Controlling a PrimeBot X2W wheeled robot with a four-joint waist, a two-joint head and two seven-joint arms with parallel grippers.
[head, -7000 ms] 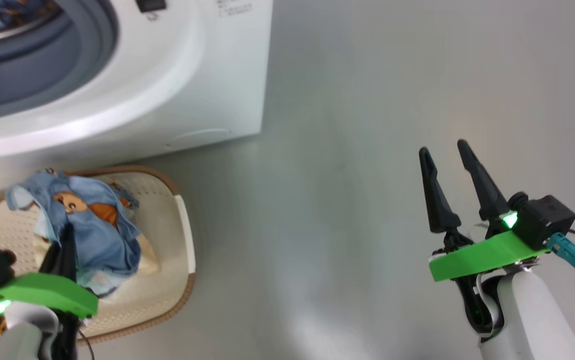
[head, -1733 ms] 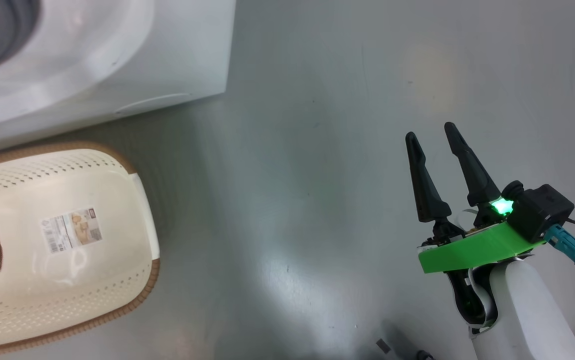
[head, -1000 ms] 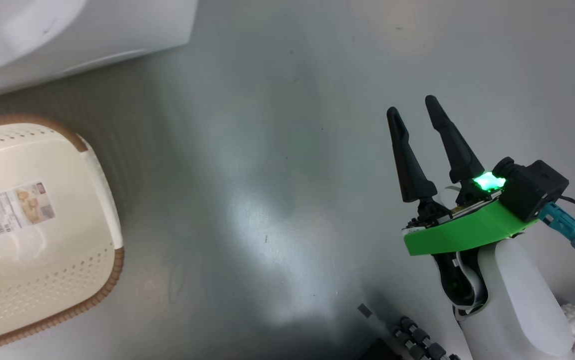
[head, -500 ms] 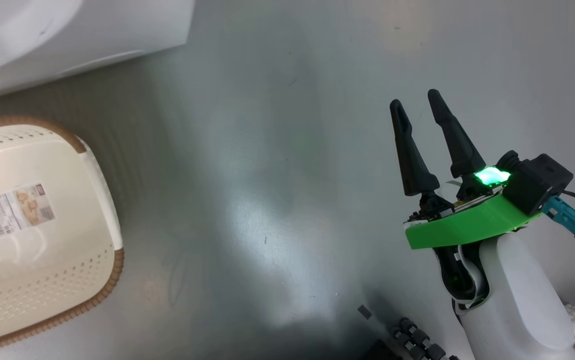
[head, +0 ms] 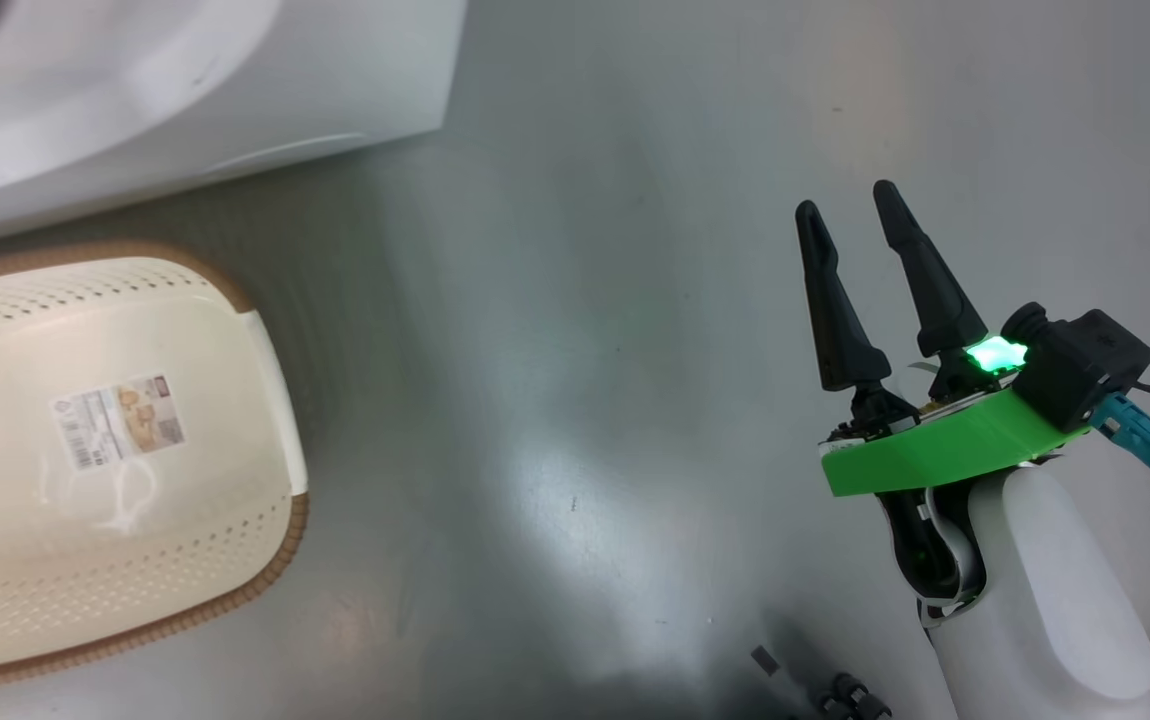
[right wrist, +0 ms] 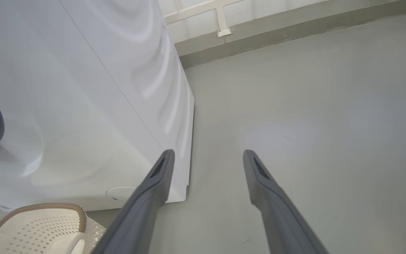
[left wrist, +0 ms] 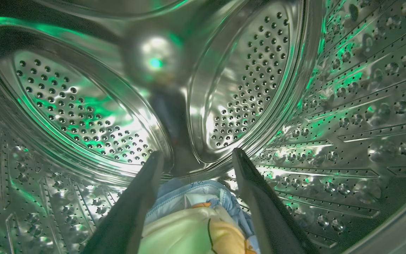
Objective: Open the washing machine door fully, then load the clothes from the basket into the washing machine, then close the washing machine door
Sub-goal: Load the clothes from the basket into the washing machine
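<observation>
Clothes (left wrist: 192, 215) in drum (left wrist: 83, 106), left pincer (left wrist: 197, 153) spread wide, right pincer (head: 845, 198) wide and empty

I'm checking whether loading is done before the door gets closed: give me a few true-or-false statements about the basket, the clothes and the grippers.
1. The basket is empty. True.
2. The right gripper holds a garment. False: it is open, over the floor.
3. The left gripper is inside the washing machine's drum. True.
4. The clothes lie beside the basket. False: they lie in the drum, between the left gripper's open fingers.
</observation>
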